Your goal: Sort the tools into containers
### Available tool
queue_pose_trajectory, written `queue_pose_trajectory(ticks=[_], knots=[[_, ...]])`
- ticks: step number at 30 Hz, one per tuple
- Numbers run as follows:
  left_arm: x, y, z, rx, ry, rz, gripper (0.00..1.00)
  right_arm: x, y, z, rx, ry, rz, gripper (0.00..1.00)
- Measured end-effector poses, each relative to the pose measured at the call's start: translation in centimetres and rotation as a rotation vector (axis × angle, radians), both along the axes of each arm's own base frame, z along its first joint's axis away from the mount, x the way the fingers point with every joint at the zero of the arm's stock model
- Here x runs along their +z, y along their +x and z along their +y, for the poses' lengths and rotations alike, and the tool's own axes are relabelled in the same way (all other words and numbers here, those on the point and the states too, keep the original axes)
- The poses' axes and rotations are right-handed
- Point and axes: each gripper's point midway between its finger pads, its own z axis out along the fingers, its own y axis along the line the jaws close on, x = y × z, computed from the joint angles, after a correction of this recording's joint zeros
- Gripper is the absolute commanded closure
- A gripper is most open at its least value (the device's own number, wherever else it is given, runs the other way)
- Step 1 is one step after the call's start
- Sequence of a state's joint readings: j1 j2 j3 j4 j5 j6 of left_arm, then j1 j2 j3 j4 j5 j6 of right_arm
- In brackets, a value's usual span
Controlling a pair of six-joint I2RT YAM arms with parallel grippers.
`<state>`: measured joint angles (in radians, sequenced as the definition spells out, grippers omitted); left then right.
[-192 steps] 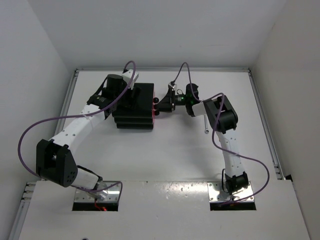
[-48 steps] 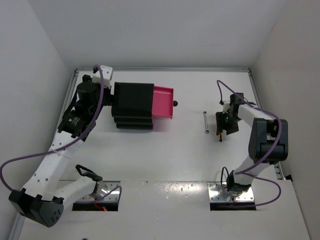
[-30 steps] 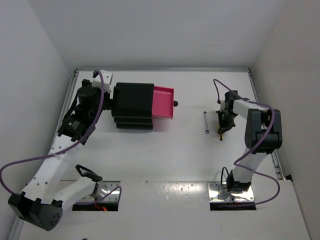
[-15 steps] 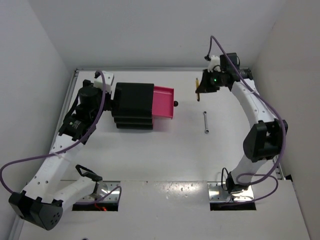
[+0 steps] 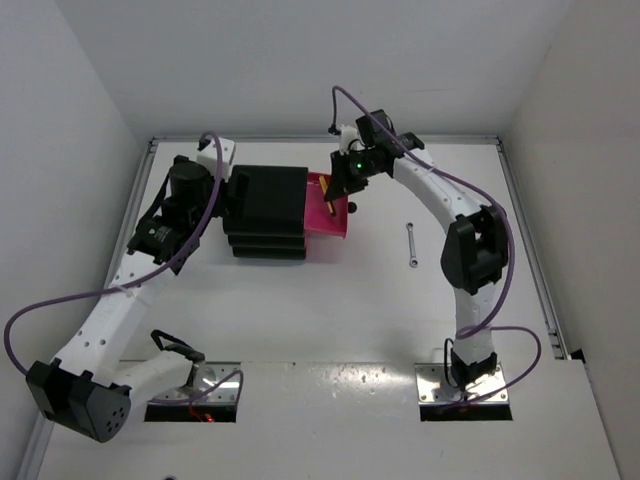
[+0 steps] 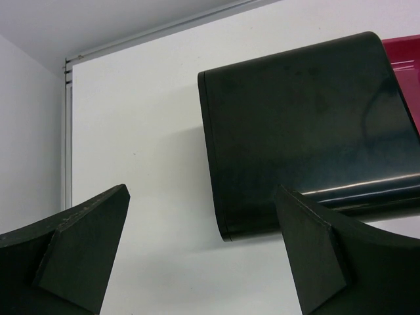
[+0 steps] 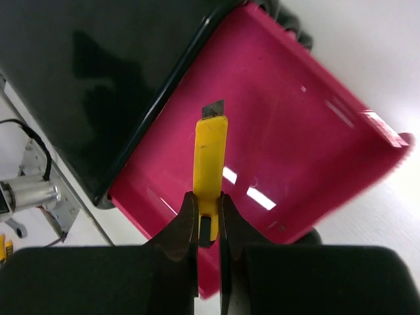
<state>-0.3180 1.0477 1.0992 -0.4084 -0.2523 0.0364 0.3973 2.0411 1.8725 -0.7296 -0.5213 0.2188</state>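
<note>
Right tool point(image 5: 338, 188), top view: clamped on yellow cutter point(image 5: 330, 201), over the open pink drawer point(image 5: 338, 228) of the drawer unit point(image 5: 268, 205).
Left tool point(image 5: 224, 188), top view: wide, just beside the unit's left side.
Silver wrench point(image 5: 411, 245): on the bench point(image 5: 330, 300), well apart.
Left wrist: left tool point(image 6: 202, 197) spread, empty, facing drawer unit point(image 6: 302, 118).
Right wrist: right tool point(image 7: 207, 220) narrow on yellow cutter point(image 7: 211, 151), blade above pink drawer point(image 7: 295, 144).

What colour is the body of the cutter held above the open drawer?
Yellow; the cutter shows best in the right wrist view.
</note>
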Motion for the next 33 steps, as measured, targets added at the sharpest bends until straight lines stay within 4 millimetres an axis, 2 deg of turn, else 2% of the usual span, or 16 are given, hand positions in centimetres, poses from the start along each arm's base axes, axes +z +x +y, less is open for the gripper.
queue_pose_trajectory(ticks=[4,5,7,8,9,10,17,18,21,24,27,28,30,33], knots=[[-0.5,0.3,0.1,0.014,0.0,0.015,0.0,-1.8,-0.8,1.0,0.018,-0.019,0.049,1.0],[-0.5,0.3,0.1,0.015,-0.001,0.017,0.0,-2.0,-0.7,1.0,0.019,-0.021,0.053,0.9],[-0.5,0.3,0.1,0.021,-0.003,0.016,0.0,-2.2,-0.6,1.0,0.013,-0.027,0.057,0.78],[-0.5,0.3,0.2,0.023,-0.003,0.016,0.0,-2.2,-0.5,1.0,0.009,-0.031,0.057,0.58],[-0.6,0.4,0.2,0.024,-0.002,0.018,0.0,-2.2,-0.4,1.0,0.002,-0.033,0.059,0.51],[-0.6,0.4,0.2,0.024,-0.002,0.019,0.0,-2.1,-0.4,0.9,-0.001,-0.036,0.058,0.47],[-1.6,0.9,-0.2,0.013,-0.001,0.049,0.0,-0.5,-0.4,1.4,0.019,0.001,0.036,0.45],[-1.7,1.0,-0.3,0.01,-0.001,0.054,0.0,0.0,-0.5,1.4,0.022,0.014,0.031,0.48],[-2.0,1.3,-0.8,-0.013,-0.007,0.066,0.0,2.8,-0.8,1.1,0.033,0.068,-0.011,0.51],[-2.5,1.7,-1.8,-0.058,-0.021,0.082,0.0,6.4,-1.3,-1.1,0.014,0.152,-0.073,0.51],[-3.4,2.1,-2.7,-0.097,-0.028,0.108,0.06,9.2,-1.6,-4.7,-0.017,0.247,-0.108,0.51],[-3.8,2.3,-2.9,-0.106,-0.029,0.119,0.07,9.4,-1.2,-6.8,-0.052,0.268,-0.109,0.51],[-4.3,2.7,-3.4,-0.122,-0.026,0.139,0.1,8.6,-0.9,-8.7,-0.082,0.312,-0.086,0.51],[-5.1,3.7,-4.0,-0.135,-0.027,0.166,0.14,3.9,-2.1,-10.1,-0.128,0.376,0.06,0.51]])
